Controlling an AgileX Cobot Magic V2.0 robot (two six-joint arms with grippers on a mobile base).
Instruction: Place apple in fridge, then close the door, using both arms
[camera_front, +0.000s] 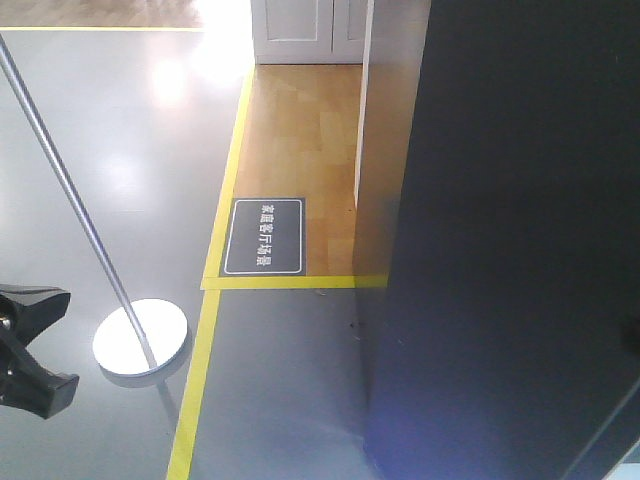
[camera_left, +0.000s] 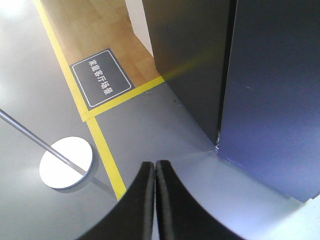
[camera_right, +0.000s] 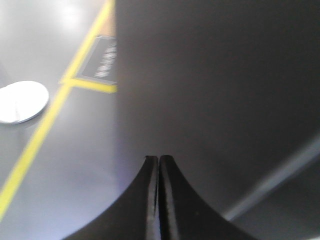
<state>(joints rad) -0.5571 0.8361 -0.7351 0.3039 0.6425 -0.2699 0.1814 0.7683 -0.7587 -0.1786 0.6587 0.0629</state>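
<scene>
The fridge (camera_front: 385, 200) stands at the right, its dark side wall reflecting the wood floor. Its matte dark door (camera_front: 520, 240) faces me and stands partly open. In the left wrist view a narrow dark seam separates the door (camera_left: 275, 90) from the fridge wall (camera_left: 190, 60). My left gripper (camera_left: 155, 165) is shut and empty, hanging over the grey floor short of the door's lower corner. My right gripper (camera_right: 158, 159) is also shut and empty, close in front of the dark door (camera_right: 215, 80). The apple is out of view. A black part of my left arm (camera_front: 30, 345) shows at the left edge.
A round white stand base (camera_front: 140, 340) with a slanted metal pole (camera_front: 60, 170) sits on the grey floor at left. Yellow floor tape (camera_front: 205, 350) borders a wood-floor patch carrying a dark sign (camera_front: 262, 236). White panelled room doors (camera_front: 305, 30) are at the back.
</scene>
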